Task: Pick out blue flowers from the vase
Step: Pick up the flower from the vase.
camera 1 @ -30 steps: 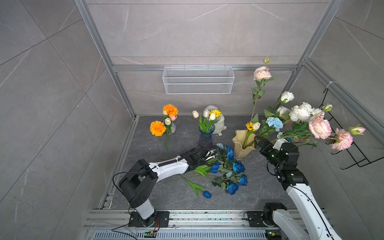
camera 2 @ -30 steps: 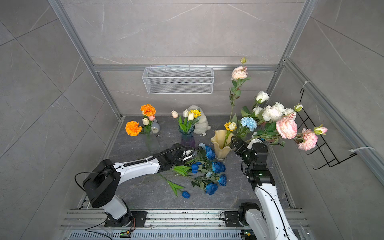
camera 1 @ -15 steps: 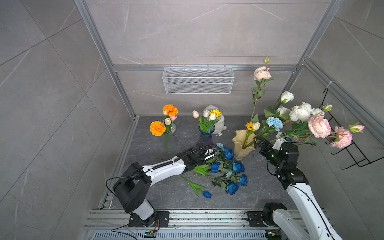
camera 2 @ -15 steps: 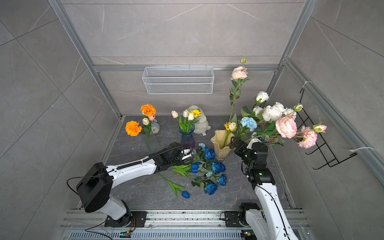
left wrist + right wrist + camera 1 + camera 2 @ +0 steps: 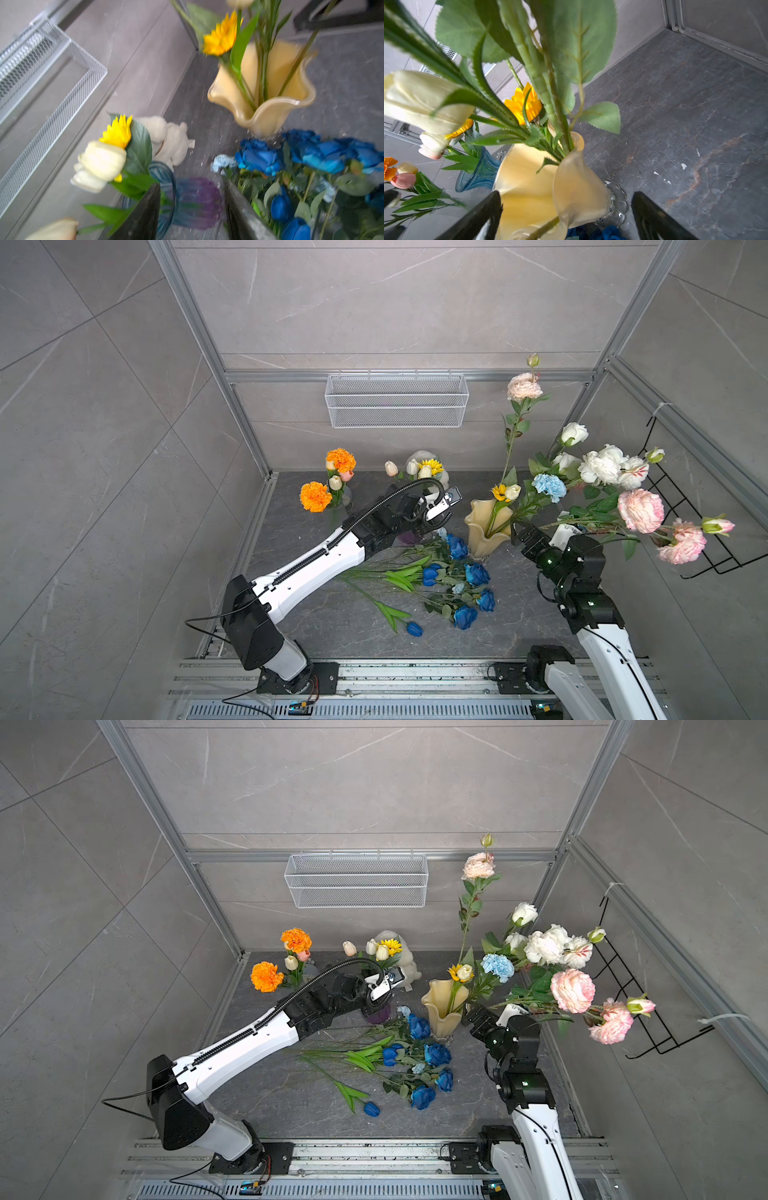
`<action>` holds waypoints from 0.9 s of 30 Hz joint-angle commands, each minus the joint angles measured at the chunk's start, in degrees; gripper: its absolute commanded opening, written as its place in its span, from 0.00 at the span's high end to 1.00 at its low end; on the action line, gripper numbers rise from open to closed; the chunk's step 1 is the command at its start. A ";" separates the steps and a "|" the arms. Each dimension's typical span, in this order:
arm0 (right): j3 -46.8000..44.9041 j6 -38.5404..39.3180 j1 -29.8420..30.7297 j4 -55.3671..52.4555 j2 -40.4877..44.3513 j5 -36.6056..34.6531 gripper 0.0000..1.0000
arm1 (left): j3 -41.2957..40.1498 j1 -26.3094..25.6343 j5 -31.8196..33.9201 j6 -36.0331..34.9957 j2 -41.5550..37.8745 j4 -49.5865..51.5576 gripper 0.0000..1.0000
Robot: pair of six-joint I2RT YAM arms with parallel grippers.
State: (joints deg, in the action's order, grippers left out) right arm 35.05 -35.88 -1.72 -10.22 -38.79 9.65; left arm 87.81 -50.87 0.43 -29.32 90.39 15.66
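Dark marbled desk (image 5: 332,626), grey-tiled walls (image 5: 415,302), rear wire basket (image 5: 397,400); blue flowers (image 5: 476,574) lying beside cream vase (image 5: 486,531); left end effector (image 5: 192,187) released, right end effector (image 5: 566,194) released, leafy stems (image 5: 550,104) before it.

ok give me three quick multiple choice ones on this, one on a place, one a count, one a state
1. Where do the deep-blue roses lie?
A. on the table in front of the yellow vase
B. in the wire basket
C. on the black wall rack

2. How many orange marigolds are there?
A. none
B. two
C. five

3. How is the left gripper?
A. shut on a rose
B. shut on the yellow vase
C. open, holding nothing

Answers:
1 A, both top views show their heads and stems lying flat on the table.
2 B, only two orange heads show, close together near the back wall.
3 C, the left wrist view shows its fingers apart with nothing between them.
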 commanded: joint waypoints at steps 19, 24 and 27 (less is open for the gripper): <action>-4.37 -3.45 0.14 -1.38 5.50 0.67 0.39 | 27.87 -6.61 -27.26 13.58 20.53 -0.56 0.46; -4.55 -3.23 0.10 -0.79 5.07 0.24 0.42 | 29.95 -6.72 -29.48 16.79 23.60 -3.08 0.46; -4.46 -3.02 0.17 -0.18 4.27 0.54 0.43 | 32.53 -6.74 -30.08 17.82 26.42 -3.63 0.46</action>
State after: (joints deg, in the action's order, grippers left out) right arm 31.33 -39.22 -1.72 -10.85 -33.91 10.39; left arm 117.10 -57.71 -26.65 -14.79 114.96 15.29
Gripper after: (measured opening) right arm 0.574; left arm 0.537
